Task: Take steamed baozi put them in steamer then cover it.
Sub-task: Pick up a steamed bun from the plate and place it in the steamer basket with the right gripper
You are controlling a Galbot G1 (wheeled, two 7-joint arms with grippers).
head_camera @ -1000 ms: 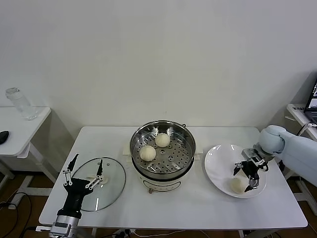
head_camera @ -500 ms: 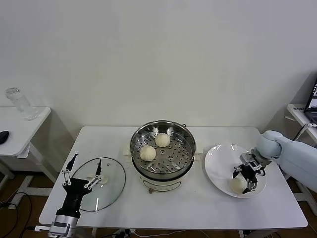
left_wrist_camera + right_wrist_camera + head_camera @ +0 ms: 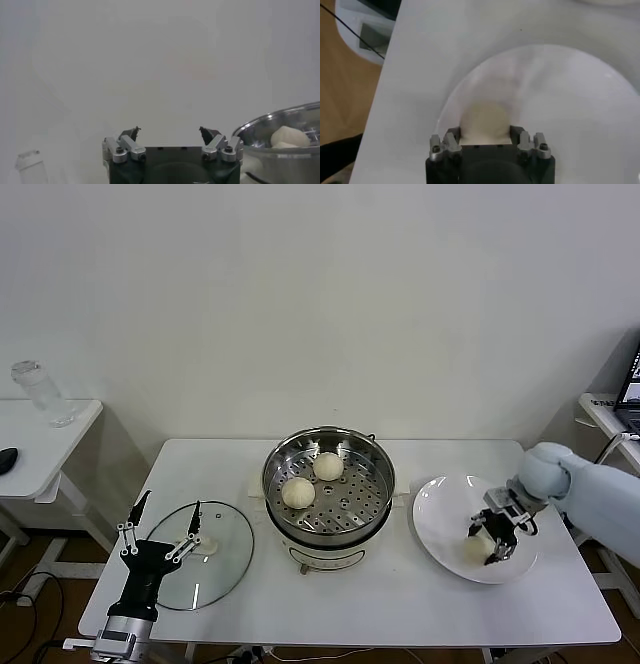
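The right claw (image 3: 492,540) has narrowed around a baozi (image 3: 485,120) on the plate (image 3: 440,509), gripping it for lifting; the left claw (image 3: 160,526) waits wide above the cover (image 3: 225,559).

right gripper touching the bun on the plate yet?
Touching. Right wrist view: the right gripper has its jaws against both sides of the baozi on the plate.

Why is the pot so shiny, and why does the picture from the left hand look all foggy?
Head view: room light glints off the steamer rim. Left wrist view: pale and hazy, mostly blank wall behind the left gripper, which throws no sharp shadow.
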